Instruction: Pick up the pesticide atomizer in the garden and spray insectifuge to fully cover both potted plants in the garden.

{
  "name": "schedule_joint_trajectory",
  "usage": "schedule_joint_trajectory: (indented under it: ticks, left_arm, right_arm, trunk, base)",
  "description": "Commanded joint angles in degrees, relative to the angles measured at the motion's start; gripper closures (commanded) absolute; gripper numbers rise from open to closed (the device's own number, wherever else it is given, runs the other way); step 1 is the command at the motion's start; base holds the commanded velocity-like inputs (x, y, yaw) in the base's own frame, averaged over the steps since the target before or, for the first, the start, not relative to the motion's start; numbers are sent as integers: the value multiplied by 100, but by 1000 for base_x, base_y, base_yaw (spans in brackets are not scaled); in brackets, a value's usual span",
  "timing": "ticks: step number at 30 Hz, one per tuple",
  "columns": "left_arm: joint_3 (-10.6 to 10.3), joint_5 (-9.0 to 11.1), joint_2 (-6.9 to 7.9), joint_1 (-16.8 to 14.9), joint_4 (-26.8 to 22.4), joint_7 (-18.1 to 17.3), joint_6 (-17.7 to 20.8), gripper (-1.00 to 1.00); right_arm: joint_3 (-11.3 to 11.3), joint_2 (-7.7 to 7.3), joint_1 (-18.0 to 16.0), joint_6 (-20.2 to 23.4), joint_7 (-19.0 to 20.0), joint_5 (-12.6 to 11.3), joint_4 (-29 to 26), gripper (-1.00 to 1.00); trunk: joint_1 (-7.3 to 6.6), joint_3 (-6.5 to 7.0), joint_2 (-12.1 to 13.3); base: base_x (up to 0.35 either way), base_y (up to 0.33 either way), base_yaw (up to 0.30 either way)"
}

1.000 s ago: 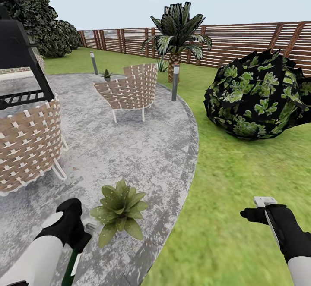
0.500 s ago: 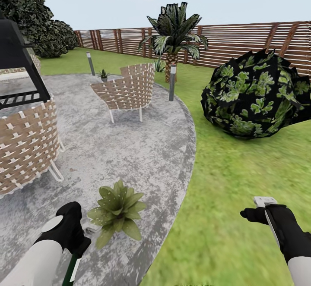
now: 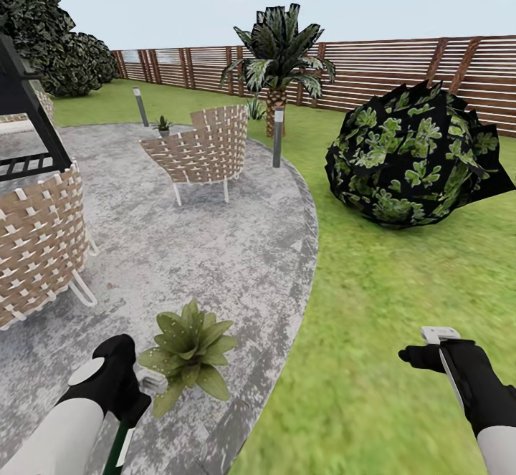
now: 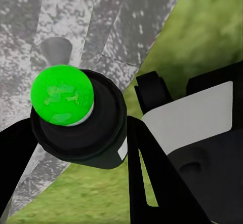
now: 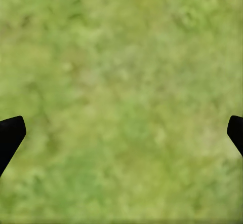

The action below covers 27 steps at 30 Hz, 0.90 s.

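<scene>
My left gripper (image 3: 131,405) is shut on the pesticide atomizer (image 3: 117,448), a slim dark green bottle with a white label that hangs below the hand. In the left wrist view the atomizer (image 4: 81,127) appears end-on with a bright green cap, black fingers (image 4: 147,158) on both sides. One potted plant (image 3: 188,352), a low rosette of broad pointed leaves, sits on the grey patio (image 3: 215,246) just right of that hand. My right gripper (image 3: 423,354) hangs open over the lawn (image 3: 401,274), its fingertips (image 5: 10,135) wide apart above bare grass.
Two woven chairs (image 3: 197,151) (image 3: 36,253) stand on the patio, with a black frame (image 3: 25,117) at far left. A tiny plant (image 3: 163,125) sits far back by a lamp post (image 3: 140,106). A dark bush (image 3: 416,156), a palm (image 3: 276,59) and the slatted fence (image 3: 401,74) lie beyond.
The whole picture has slid slightly left and down, so the camera has moved. Both arms keep the same place in the view; the atomizer stays in the left gripper.
</scene>
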Motion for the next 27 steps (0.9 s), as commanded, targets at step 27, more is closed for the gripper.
schedule_joint_trajectory:
  ticks: [27]
  left_arm:
    - [38, -51, 14, 428, -11, -38, 24, 100]
  right_arm:
    - [-9, 1, -3, 18, 53, 60, -6, -100]
  trunk:
    - [-1, 8, -2]
  base:
    - [0, 0, -51]
